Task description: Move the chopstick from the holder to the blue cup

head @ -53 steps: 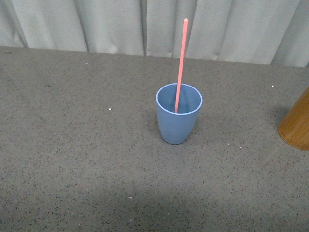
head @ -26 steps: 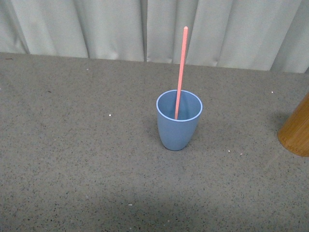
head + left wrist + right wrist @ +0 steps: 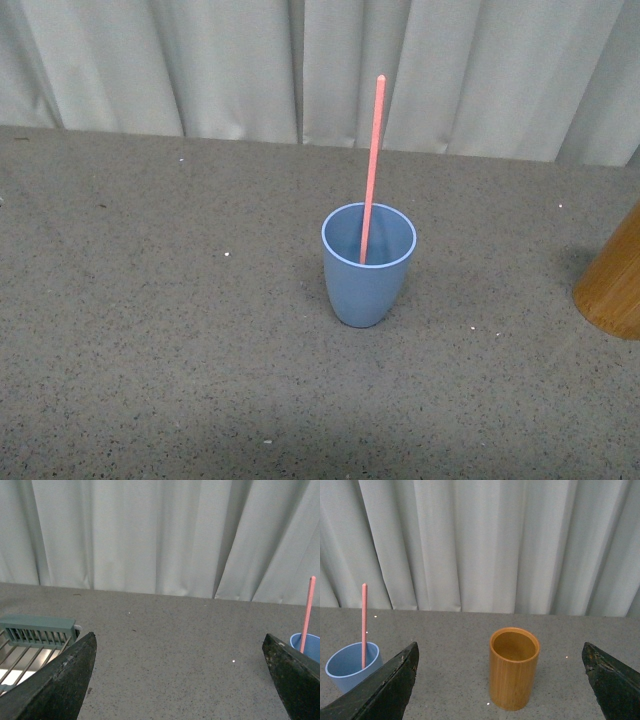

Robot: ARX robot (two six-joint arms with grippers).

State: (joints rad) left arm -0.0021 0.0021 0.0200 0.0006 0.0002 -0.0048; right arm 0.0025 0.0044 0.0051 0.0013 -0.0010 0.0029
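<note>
The blue cup [image 3: 368, 265] stands upright mid-table with one salmon-pink chopstick [image 3: 371, 165] leaning in it, tip well above the rim. The tan wooden holder [image 3: 612, 278] is at the right edge, only partly seen. In the right wrist view the holder [image 3: 514, 675] stands upright and looks empty, the cup [image 3: 351, 666] and chopstick [image 3: 364, 625] beside it. My right gripper [image 3: 500, 652] is open, back from the holder. My left gripper [image 3: 180, 645] is open over bare table; the cup [image 3: 306, 646] and chopstick [image 3: 309, 612] show at the edge of the left wrist view.
A grey speckled table [image 3: 160, 330] runs back to a pale curtain [image 3: 220, 60]. A green-edged wire rack [image 3: 35, 632] shows in the left wrist view. Neither arm shows in the front view.
The front view has tilted: cup, chopstick and the table's far edge sit lower in the picture than a second ago. The chopstick stays in the cup.
</note>
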